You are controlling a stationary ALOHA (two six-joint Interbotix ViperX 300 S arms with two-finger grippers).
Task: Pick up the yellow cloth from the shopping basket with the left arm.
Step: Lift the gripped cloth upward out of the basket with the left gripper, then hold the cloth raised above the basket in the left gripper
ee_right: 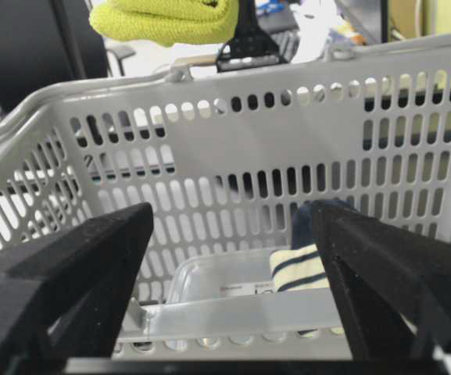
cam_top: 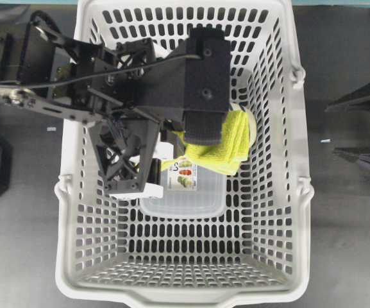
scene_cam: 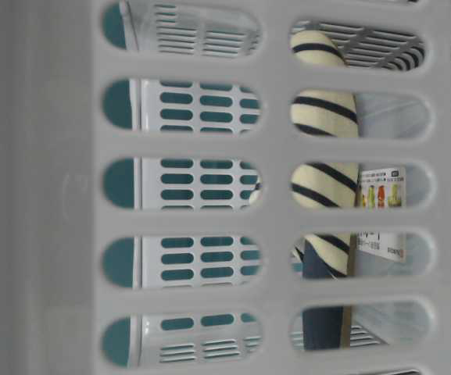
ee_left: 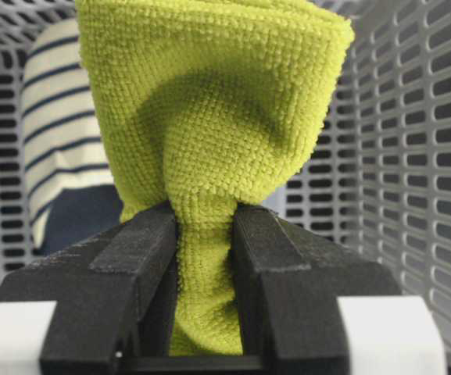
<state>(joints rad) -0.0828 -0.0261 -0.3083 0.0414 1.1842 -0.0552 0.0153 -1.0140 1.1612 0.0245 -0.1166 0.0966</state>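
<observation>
My left gripper (ee_left: 205,226) is shut on the yellow cloth (ee_left: 209,101), which is pinched between the black jaws and bunches out beyond them. In the overhead view the left arm reaches into the shopping basket (cam_top: 303,192) and the cloth (cam_top: 226,144) hangs from under its wrist, over the basket's middle. In the right wrist view the cloth (ee_right: 166,19) hangs higher than the basket's far rim (ee_right: 288,74). My right gripper (ee_right: 233,258) is open and empty outside the basket, at the right edge of the overhead view (cam_top: 358,128).
A navy-and-cream striped slipper (ee_left: 53,117) leans in the basket behind the cloth; it also shows in the table-level view (scene_cam: 323,156). A clear plastic container with a label (cam_top: 185,192) lies on the basket floor. Slotted basket walls (ee_left: 413,156) stand close on both sides.
</observation>
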